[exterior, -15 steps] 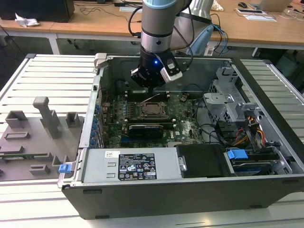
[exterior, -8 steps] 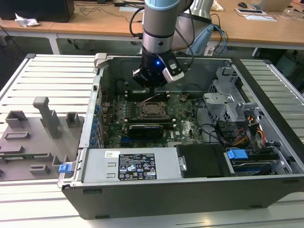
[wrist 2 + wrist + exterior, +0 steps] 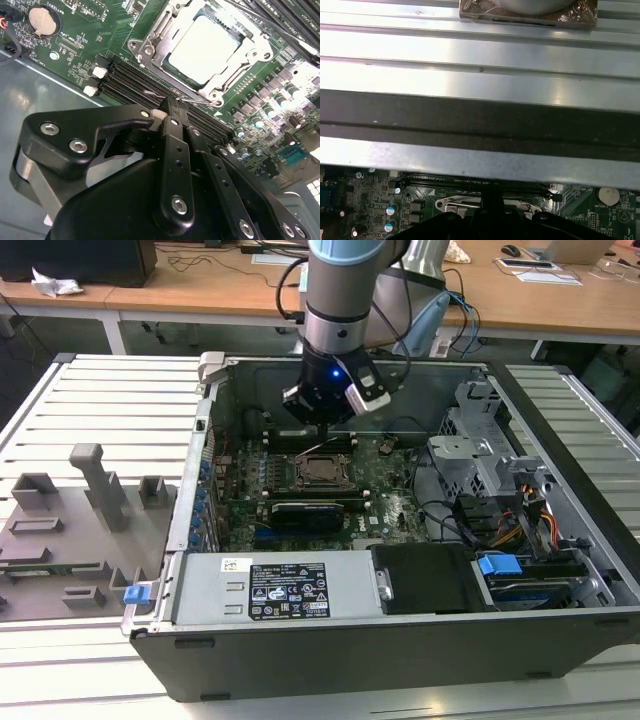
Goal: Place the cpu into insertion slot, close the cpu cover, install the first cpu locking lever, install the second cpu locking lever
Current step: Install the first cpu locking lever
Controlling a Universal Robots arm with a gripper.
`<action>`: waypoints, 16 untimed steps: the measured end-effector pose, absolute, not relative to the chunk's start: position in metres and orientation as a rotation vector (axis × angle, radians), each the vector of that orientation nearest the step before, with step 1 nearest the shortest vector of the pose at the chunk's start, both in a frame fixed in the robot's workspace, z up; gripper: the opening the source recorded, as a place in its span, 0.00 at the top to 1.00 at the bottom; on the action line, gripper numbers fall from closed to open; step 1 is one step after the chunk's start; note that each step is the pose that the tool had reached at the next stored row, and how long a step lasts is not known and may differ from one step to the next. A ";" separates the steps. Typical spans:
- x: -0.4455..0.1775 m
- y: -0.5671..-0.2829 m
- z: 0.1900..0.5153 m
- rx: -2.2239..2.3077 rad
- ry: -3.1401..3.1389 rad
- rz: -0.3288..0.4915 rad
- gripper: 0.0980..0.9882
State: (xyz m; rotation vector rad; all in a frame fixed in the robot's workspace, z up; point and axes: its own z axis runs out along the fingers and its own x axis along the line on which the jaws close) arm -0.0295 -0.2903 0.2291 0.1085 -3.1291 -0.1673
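1. We see the cpu point(image 3: 202, 47) already seated in the insertion slot point(image 3: 150, 47) on the motherboard point(image 3: 390, 495), silvery top facing up.
2. The cpu cover point(image 3: 250, 42) lies closed around the cpu, its window framing the chip.
3. Our gripper point(image 3: 172, 111) hangs just beside the insertion slot, over the memory slots point(image 3: 125, 75), fingers drawn together, empty, next to a thin wire locking lever point(image 3: 197, 101) at the socket's edge.
4. We judge the placing and cover steps done; the lever work is underway, and we cannot tell whether either lever is latched.
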 end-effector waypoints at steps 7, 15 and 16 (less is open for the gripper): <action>-0.025 -0.289 0.225 0.108 -3.129 -0.167 0.99; -0.017 -0.289 0.215 0.108 -3.129 -0.168 0.99; -0.016 -0.289 0.214 0.108 -3.129 -0.169 0.99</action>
